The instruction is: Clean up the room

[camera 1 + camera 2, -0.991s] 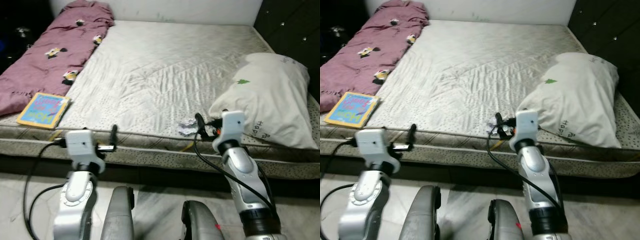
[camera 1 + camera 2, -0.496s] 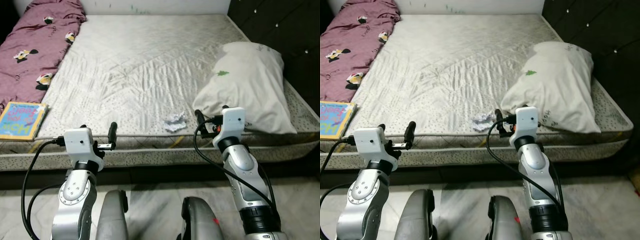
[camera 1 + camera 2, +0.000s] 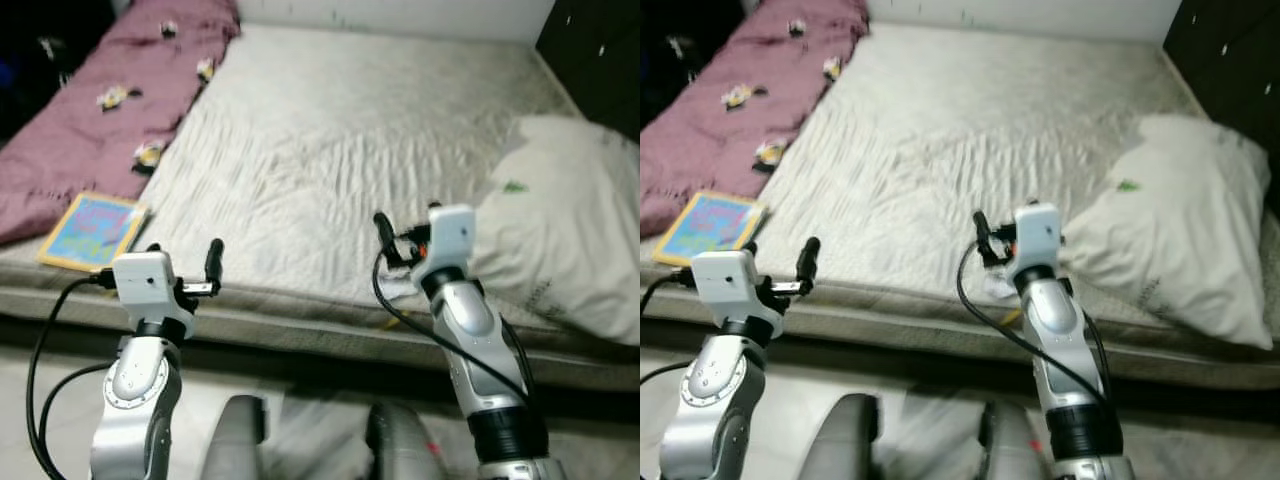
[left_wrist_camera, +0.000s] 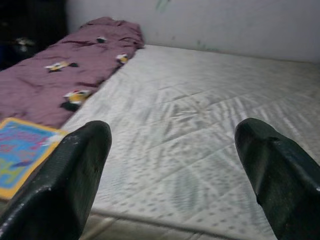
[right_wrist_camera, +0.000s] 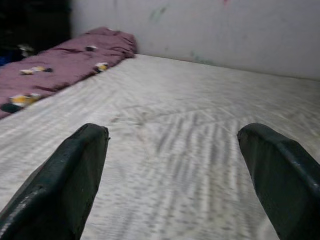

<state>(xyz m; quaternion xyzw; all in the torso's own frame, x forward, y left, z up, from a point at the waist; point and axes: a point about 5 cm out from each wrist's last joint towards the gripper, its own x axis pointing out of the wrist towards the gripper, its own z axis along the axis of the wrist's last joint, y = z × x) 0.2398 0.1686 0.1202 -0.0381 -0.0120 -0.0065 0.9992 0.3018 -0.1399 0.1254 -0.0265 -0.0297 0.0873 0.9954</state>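
Observation:
A bare quilted mattress [image 3: 330, 130] lies in front of me. A small crumpled white paper [image 3: 997, 287] rests near its front edge, partly hidden behind my right arm. A colourful book [image 3: 95, 232] lies flat at the front left corner, next to a rumpled purple blanket [image 3: 100, 130]. A white pillow [image 3: 575, 250] lies at the right. My right gripper [image 3: 406, 218] is open, raised over the front edge just above the paper. My left gripper [image 3: 185, 250] is open and holds nothing, level with the bed's front edge to the right of the book.
A dark padded panel [image 3: 600, 40] stands at the far right of the bed. Pale tiled floor [image 3: 310, 410] runs along the bed's front, where my legs stand. The white wall [image 4: 225, 20] closes the far side. The picture is slightly blurred.
The camera has swung left, so the book and blanket sit further in and the pillow has slid to the right edge. Both grippers stay open and hold nothing.

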